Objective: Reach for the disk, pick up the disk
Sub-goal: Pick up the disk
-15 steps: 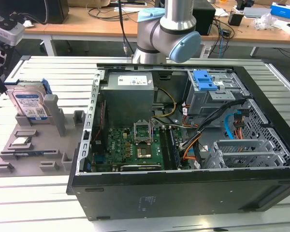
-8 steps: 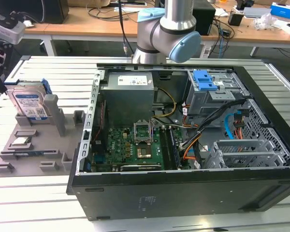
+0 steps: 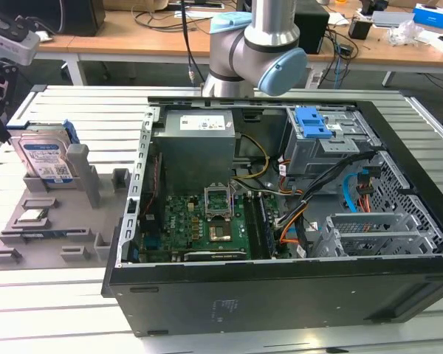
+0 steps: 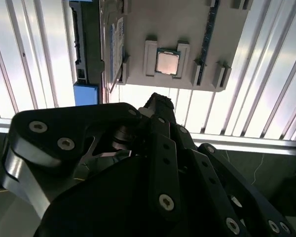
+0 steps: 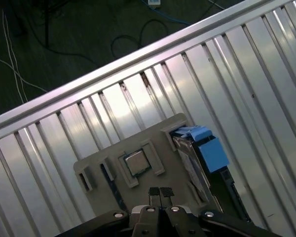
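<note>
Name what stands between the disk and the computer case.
In the exterior view, the grey holder's upright posts stand between the disk and the case.

Colour rundown: the disk is silver with a white-and-blue label, and the bracket on its edge is bright blue, same blue as the latch on the grey drive cage. The holder is plain matte grey, and the chip is silvery in a grey frame. The bench is silvery metal, ribbed in long parallel stripes. The computer case is black and the motherboard is green, with orange, blue and yellow cables around it. The arm is silver with pale blue caps — and the pincer is black with silver screw heads.
</note>
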`<state>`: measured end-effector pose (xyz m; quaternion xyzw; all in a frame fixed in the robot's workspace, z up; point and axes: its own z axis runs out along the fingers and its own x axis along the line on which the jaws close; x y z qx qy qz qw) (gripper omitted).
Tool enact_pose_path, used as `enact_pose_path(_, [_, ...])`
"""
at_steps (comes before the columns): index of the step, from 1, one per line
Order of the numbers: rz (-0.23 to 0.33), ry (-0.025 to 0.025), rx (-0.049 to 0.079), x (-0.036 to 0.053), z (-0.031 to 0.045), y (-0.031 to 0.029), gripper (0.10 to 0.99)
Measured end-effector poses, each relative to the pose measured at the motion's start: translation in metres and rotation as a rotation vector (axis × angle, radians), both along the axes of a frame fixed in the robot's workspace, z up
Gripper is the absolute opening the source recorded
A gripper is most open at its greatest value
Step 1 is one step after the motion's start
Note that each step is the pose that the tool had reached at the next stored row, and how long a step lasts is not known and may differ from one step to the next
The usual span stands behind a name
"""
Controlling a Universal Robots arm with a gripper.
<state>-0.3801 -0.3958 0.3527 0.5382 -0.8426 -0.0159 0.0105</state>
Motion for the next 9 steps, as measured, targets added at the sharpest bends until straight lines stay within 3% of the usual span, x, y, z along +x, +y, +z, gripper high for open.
enact_pose_path(9, [0.100,0.0000,0.000,0.0000,0.0000,0.0000,0.106])
